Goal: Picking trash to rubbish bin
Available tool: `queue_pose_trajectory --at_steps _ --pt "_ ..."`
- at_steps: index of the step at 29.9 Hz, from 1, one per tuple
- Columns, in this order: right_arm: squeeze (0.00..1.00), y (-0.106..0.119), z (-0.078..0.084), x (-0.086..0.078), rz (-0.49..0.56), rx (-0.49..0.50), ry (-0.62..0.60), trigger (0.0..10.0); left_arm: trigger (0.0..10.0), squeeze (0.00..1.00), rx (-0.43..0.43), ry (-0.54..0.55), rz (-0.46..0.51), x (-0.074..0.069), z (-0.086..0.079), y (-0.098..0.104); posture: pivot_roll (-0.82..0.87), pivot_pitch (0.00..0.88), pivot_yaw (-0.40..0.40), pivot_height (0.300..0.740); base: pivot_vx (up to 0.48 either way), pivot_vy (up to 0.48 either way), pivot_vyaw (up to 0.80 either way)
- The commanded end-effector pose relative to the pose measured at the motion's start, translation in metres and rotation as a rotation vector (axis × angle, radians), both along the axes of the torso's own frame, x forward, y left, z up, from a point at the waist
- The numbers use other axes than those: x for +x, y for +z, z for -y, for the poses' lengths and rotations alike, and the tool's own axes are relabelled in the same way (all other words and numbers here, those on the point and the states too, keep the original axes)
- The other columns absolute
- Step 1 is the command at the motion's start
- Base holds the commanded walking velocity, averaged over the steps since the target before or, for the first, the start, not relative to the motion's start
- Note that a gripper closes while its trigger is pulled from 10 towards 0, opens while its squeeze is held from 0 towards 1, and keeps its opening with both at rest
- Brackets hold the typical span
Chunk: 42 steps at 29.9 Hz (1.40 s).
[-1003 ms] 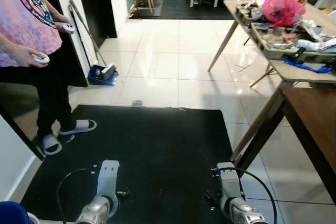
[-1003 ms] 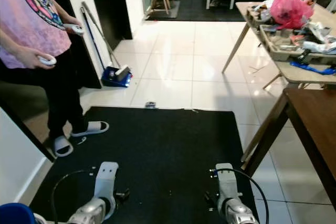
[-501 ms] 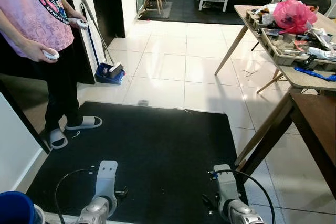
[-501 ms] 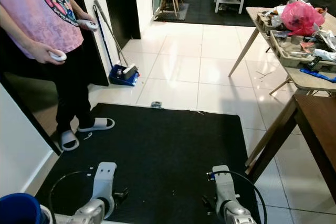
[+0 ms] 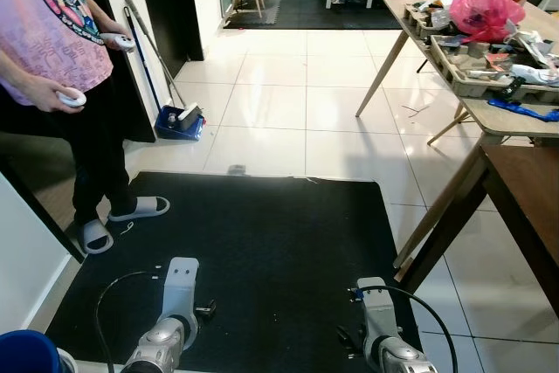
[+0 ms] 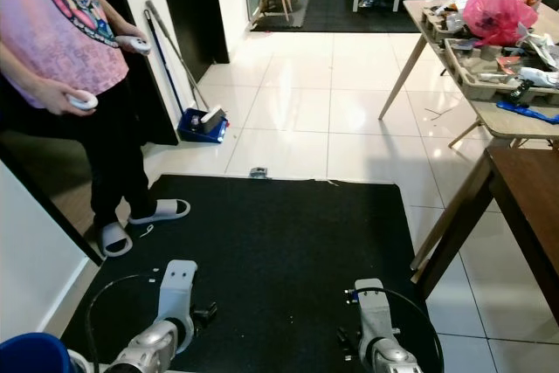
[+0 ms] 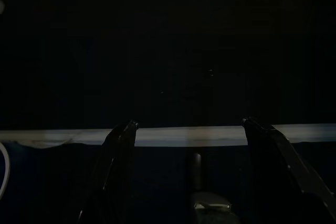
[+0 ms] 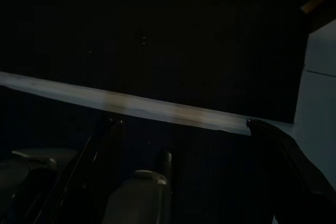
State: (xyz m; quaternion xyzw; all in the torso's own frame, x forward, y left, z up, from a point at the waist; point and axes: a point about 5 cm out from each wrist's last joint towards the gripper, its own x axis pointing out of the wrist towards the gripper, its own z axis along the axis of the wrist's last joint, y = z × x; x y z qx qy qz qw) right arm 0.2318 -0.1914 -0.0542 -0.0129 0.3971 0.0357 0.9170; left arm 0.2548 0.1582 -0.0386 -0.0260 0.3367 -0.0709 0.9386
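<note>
While both arms hang low over the black rubber floor mat [image 5: 262,242], I have nothing in hand: the left gripper [image 7: 186,129] and the right gripper [image 8: 184,129] each show their two dark fingers spread apart with only mat between them. A blue round bin [image 6: 31,357] sits at my left foot. The likeliest trash is a small grey scrap [image 6: 258,172] on the white tiles just past the mat's far edge; I'd walk up square to it, crouch, then close slowly. A person in a pink shirt [image 5: 52,32] stands left, near a blue dustpan [image 5: 177,122]; the cluttered wooden table [image 5: 489,120] lies right.
</note>
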Motion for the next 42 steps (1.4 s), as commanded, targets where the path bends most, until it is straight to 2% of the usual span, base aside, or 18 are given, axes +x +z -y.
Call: queue_pose_trajectory --at_steps 1,13,24,31,37,42 --pt "0.0 -0.001 0.0 -0.002 0.0 0.008 -0.016 10.0 10.0 0.0 0.006 -0.012 0.007 0.0 0.001 0.001 -0.09 0.049 0.046 0.74 0.0 0.0 0.0" --pt "0.0 0.001 -0.003 0.002 0.021 0.009 -0.025 10.0 10.0 0.0 0.01 -0.005 0.022 0.01 -0.002 0.007 -0.08 0.044 0.043 0.74 0.0 0.0 0.0" --pt "0.0 0.01 0.006 0.013 0.042 -0.02 0.012 10.0 10.0 0.0 -0.011 0.023 0.021 0.006 0.006 0.004 -0.08 0.035 -0.015 0.74 0.0 0.0 0.0" --pt "0.0 0.011 0.006 0.015 0.043 -0.024 0.027 10.0 10.0 0.0 -0.019 0.033 0.023 0.006 0.009 0.004 -0.09 0.035 -0.02 0.74 0.0 0.0 0.0" --pt "0.0 0.009 0.005 0.012 0.031 -0.02 0.019 10.0 10.0 0.0 -0.014 0.012 0.015 0.006 0.01 0.004 -0.09 0.038 -0.007 0.74 0.0 0.0 0.0" --pt "0.0 0.001 0.002 0.0 0.005 -0.009 0.008 10.0 10.0 0.0 0.005 -0.01 0.007 0.005 0.01 0.002 -0.09 0.045 0.012 0.74 0.0 0.0 0.0"
